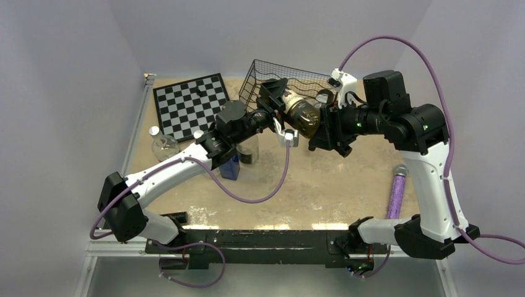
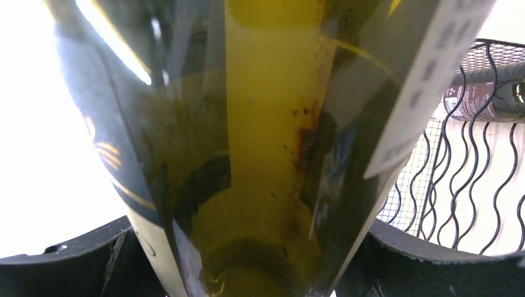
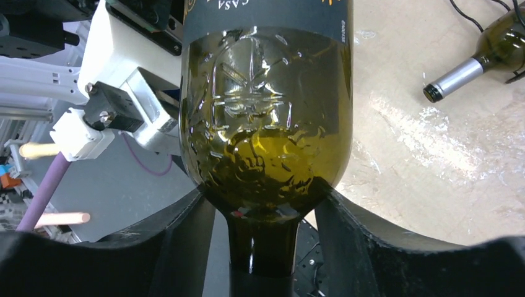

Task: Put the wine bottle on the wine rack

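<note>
**Olive-green glass wine bottle [image 1: 301,113] held between both arms, just in front of the black wire wine rack [image 1: 260,73].**
The left gripper [image 1: 280,111] is clamped on the bottle's labelled body. The right gripper [image 3: 263,247] is spread around the neck: its black fingers [image 3: 371,247] sit under the shoulder with narrow gaps either side. The neck points toward the right arm.

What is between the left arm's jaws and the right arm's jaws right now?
The wine bottle, spanning that gap in the top view; each wrist view shows it between that arm's own jaws.
</note>
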